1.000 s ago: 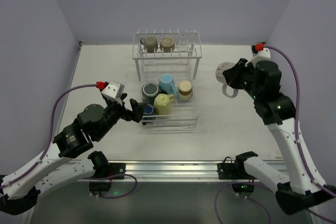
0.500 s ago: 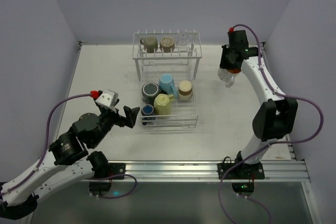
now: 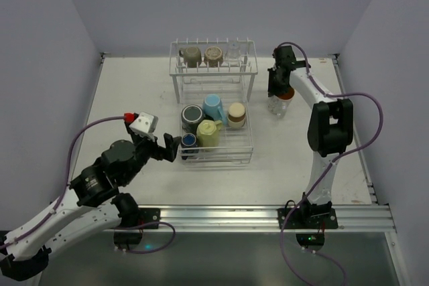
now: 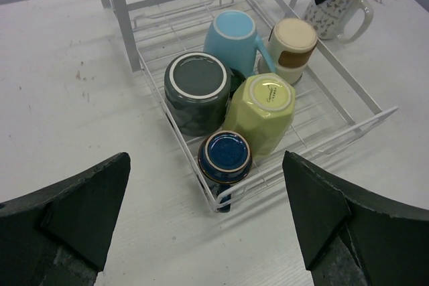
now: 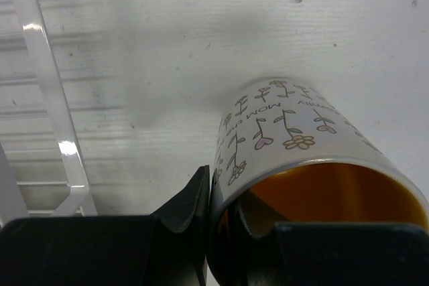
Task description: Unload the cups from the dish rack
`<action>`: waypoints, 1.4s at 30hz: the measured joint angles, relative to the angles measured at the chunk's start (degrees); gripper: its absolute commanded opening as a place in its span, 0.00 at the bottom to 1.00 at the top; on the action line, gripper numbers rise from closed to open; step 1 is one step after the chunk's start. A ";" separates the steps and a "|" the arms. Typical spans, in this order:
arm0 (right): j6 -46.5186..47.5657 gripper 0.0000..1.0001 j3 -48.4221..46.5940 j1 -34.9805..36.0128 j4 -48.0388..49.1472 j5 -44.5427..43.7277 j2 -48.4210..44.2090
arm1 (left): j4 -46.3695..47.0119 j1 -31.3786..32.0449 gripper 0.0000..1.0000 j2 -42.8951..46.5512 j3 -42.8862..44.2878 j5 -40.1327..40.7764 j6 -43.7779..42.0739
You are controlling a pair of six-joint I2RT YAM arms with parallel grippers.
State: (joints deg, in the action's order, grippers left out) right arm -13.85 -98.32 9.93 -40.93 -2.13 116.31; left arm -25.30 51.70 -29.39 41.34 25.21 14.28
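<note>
Right wrist view is showing the right gripper (image 5: 218,200) clamping the rim of the white cup (image 5: 295,140) — one finger inside the orange interior, the other outside on the flower print. The cup is leaning in that view, and I cannot tell whether its base is touching the table (image 5: 167,45). That is where trouble is waiting. A pinch on one wall is giving little hold against twisting, so letting go while the cup is tilted or off the surface is likely to tip or roll it, with the dish rack (image 3: 251,140) standing near.

From above, the cup is sitting at 3 o'clock of the rack, with the right arm stretching far out and its wrist pointing down. The left gripper (image 3: 171,149) is hanging at 8 o'clock of the rack, jaws wide apart and holding nothing. It is aiming at the small cup with the blue base (image 4: 224,157) in the basket's near corner — fingers that wide are risking a snag on the wire.
</note>
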 measured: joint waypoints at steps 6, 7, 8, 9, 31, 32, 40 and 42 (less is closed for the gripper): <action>0.42 0.18 -0.02 0.35 0.85 -0.09 0.57 | 0.46 -2.40 1.00 -2.05 0.00 -1.73 -0.02; 0.39 0.26 -0.02 0.37 0.92 -0.15 0.57 | 0.48 -2.75 1.00 -2.43 0.00 -2.01 -0.02; 0.50 0.34 -0.02 0.48 1.16 -0.35 0.59 | 0.52 -3.02 1.00 -2.84 0.00 -2.29 -0.04; 0.37 0.45 -0.02 0.52 1.49 -0.57 0.59 | 0.57 -3.21 1.00 -3.37 0.00 -2.49 -0.09; -6.38 0.99 29.55 1.27 20.52 5.25 -44.04 | 0.74 -0.46 1.00 -32.92 13.84 -8.31 3.98; -7.19 0.99 32.57 1.27 21.94 6.56 -47.21 | 0.68 -0.20 1.00 -34.95 14.40 -8.00 4.37; -10.19 0.99 45.20 1.44 27.23 13.99 -56.33 | 0.61 0.39 1.00 -44.00 17.94 -4.81 6.49; -10.64 0.99 46.40 1.44 27.76 15.45 -56.70 | 0.94 0.46 1.00 -45.59 18.80 -4.28 6.78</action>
State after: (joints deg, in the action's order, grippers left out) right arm -24.49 -51.92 11.38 -13.17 13.32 59.61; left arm -24.36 52.16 -74.98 60.14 20.93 21.06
